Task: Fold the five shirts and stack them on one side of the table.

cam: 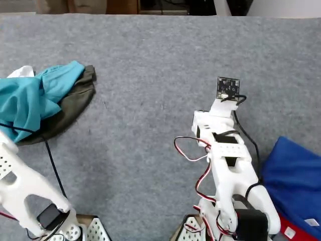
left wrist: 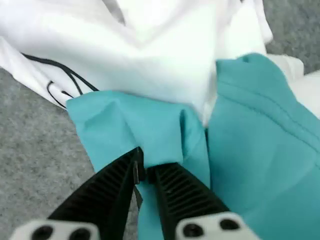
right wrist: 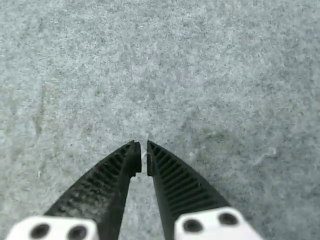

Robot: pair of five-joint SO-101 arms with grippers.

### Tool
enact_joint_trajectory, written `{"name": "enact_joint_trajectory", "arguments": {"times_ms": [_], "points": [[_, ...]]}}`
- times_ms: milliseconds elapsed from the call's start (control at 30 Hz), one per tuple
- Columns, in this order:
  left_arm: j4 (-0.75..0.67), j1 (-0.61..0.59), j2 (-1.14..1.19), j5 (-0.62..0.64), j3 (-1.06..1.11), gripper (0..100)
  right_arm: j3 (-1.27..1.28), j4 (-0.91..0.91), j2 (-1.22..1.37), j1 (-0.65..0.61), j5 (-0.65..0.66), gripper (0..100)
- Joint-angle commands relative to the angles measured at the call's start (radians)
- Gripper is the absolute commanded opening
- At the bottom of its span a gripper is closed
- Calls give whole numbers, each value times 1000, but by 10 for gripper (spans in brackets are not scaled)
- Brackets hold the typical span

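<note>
**Left gripper nips the teal shirt, and the whole pile could come with it**

The left gripper (left wrist: 145, 167) is down at the left end of the worktop (cam: 160, 55), its jaws pressed together on what looks like a narrow fold of the teal shirt (left wrist: 250, 140). The bite is thin and right at the tips, so that's the first worry: a quick pull and the fabric may slide straight out.

The teal shirt lies tangled with a white shirt (left wrist: 150, 45) and draped over an olive shirt (cam: 75, 103). A drag toward open worktop could haul all three along as one bundle, not free a single garment.

There's also a black cable (cam: 52, 165) running from the left arm up across the pile. It could snag cloth as the arm swings.

Over on the other side, the right gripper (right wrist: 143, 155) hangs above bare grey worktop, jaws all but closed and holding nothing. A blue shirt (cam: 296, 175) sits just beside that arm's base, where a wide swing could clip it and ruffle it.
</note>
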Motion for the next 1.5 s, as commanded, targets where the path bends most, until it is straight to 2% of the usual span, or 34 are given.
{"name": "enact_joint_trajectory", "arguments": {"times_ms": [0, 133, 300, 467, 633, 700, 833, 933, 1033, 1200, 1267, 1367, 1400, 1467], "points": [[86, 64, -16, 11, -164, 18, -27, -23, 2, -12, -6, 44], [86, 110, -51, 11, -250, 18, -25, -23, 2, -12, -6, 44], [87, 207, -231, 11, -126, 18, -25, -25, 2, -12, -6, 44], [87, 385, -565, 11, 259, 18, -25, -25, 2, -12, -6, 44], [74, 669, -906, 5, 750, 18, -51, -8, -16, 25, 11, 44], [11, 792, -1001, 11, 942, 18, -117, 80, -44, 65, 74, 44], [-176, 1007, -1164, 26, 1266, 18, -363, 365, -104, 136, 166, 44], [-310, 1138, -1250, 74, 1418, 18, -565, 542, -108, 170, 258, 47], [-425, 1250, -1299, 80, 1502, 18, -707, 632, -108, 185, 348, 48], [-503, 1295, -1311, 100, 1545, 33, -809, 651, -54, 130, 385, 50], [-500, 1295, -1310, 181, 1547, 122, -840, 657, 15, 94, 379, 78], [-462, 1293, -1319, 319, 1545, 313, -931, 690, 159, 31, 379, 157], [-446, 1286, -1320, 361, 1540, 352, -978, 718, 214, 13, 379, 177], [-442, 1240, -1322, 391, 1517, 353, -1089, 784, 328, -27, 379, 203]]}}
